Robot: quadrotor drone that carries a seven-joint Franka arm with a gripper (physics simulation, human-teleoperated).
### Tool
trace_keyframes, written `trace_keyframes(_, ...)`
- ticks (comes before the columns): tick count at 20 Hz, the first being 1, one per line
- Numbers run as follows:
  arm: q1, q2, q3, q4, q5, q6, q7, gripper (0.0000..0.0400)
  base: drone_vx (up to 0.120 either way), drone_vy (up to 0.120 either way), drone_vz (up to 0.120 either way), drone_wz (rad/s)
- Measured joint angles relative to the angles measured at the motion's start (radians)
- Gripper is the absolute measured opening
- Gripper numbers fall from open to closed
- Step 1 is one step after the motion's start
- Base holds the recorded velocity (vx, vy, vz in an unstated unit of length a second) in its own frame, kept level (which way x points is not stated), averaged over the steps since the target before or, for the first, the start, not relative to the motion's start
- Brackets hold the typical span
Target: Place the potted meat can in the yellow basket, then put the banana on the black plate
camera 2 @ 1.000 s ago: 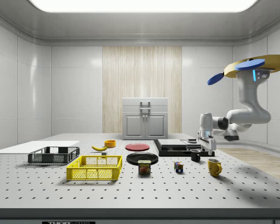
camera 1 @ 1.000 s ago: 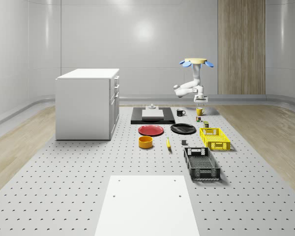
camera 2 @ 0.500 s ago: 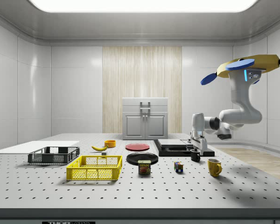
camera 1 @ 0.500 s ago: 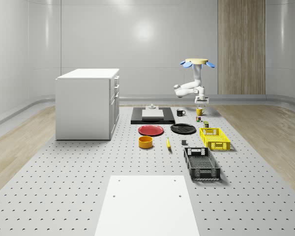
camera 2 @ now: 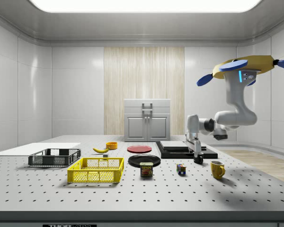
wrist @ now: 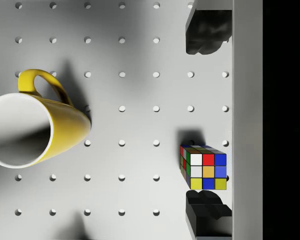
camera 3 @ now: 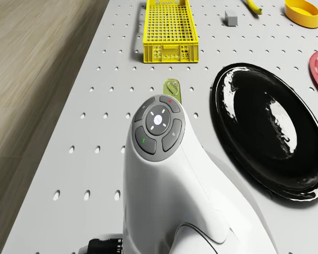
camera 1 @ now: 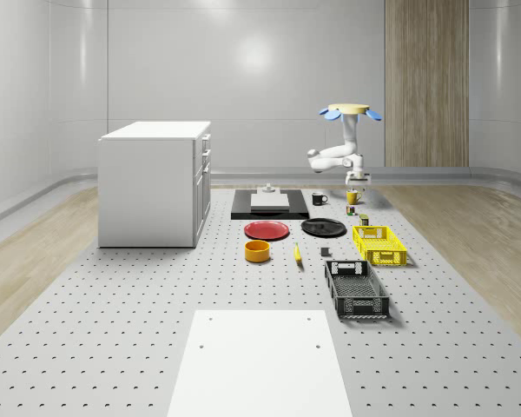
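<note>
1. The drone (camera 2: 248,64), with a flat yellow body and blue rotor blades, hovers in the air above the far end of the perforated grey counter (camera 1: 139,313), over toward the side view's right. Its glossy white arm (camera 2: 234,111) bends down and back toward the counter.

2. The jaws (wrist: 206,120) hang just above the counter, pointing straight down. The wrist view shows two dark fingertips (wrist: 206,32) spread wide apart with nothing between them; a multicoloured puzzle cube (wrist: 204,167) lies on the counter close by one fingertip.

3. A yellow mug (wrist: 32,131) with a white inside and a looped handle stands near the cube. In the side view a small black mug (camera 2: 198,158) sits just behind the jaws.

4. The potted meat can (camera 2: 146,169) is a short, round-cornered tin with a yellowish label, standing upright on the counter between the yellow basket (camera 2: 96,170) and the cube, just beside the black plate (camera 2: 144,160).

5. The basket is a rectangular mesh crate of yellow plastic, its long axis running along the counter's length in the whole-scene view.

6. The black plate is round, shallow and glossy, catching bright reflections in the drone view.

7. The banana (camera 1: 297,253) is slim, yellow and slightly curved, lying flat near an orange bowl (camera 1: 257,251); its long axis runs roughly along the counter's length.

8. Farther along stand a red plate (camera 1: 267,230), a black mesh crate (camera 1: 356,290) and a white cabinet (camera 1: 154,182).
</note>
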Motion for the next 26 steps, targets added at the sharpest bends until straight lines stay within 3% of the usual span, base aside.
trace_keyframes(26,-0.026,-0.094,0.022,0.006,0.044,0.088,0.024,0.04,0.12,-0.006,-0.005,0.0)
